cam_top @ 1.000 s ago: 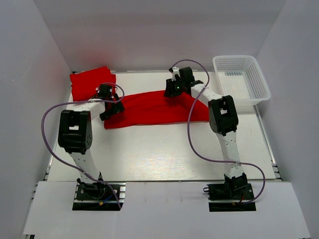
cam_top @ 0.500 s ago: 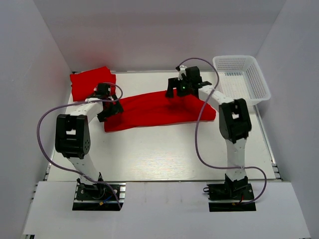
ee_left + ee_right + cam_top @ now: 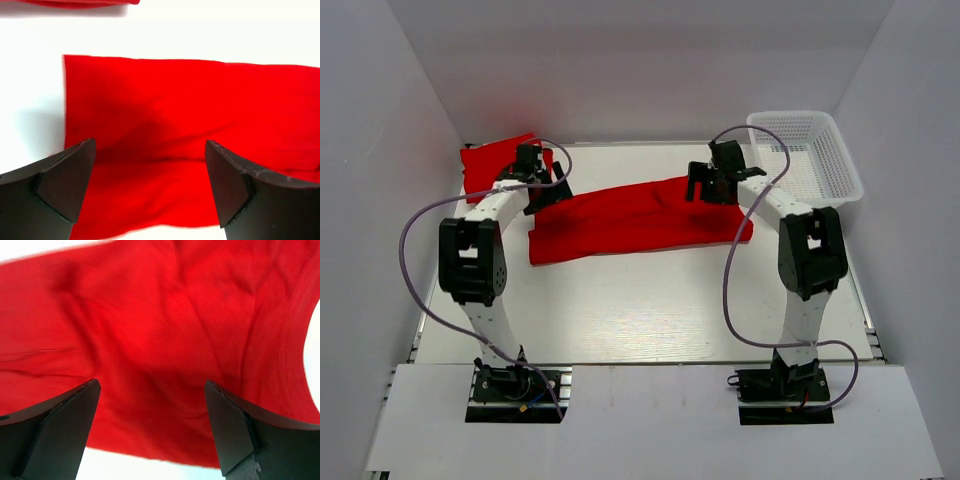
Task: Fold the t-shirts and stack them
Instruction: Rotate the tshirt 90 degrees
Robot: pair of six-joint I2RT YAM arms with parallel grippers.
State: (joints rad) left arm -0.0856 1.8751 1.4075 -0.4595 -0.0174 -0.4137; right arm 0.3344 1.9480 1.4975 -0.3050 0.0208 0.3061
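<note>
Right gripper (image 3: 705, 190) just released, so with left gripper (image 3: 548, 192) jaws equally spread, the long-folded bright red cloth t-shirt (image 3: 630, 222) awaits its cross fold.

The red t-shirt (image 3: 640, 215) left of the basket (image 3: 847, 178) is soft, matt, lightly creased cloth. The basket is white plastic mesh. The bench (image 3: 640, 310) looks smooth and pale. Left claw (image 3: 150, 145) and right claw (image 3: 151, 384) are matt black, faintly scuffed.

No text, label, brand, number or sign can be read anywhere.
</note>
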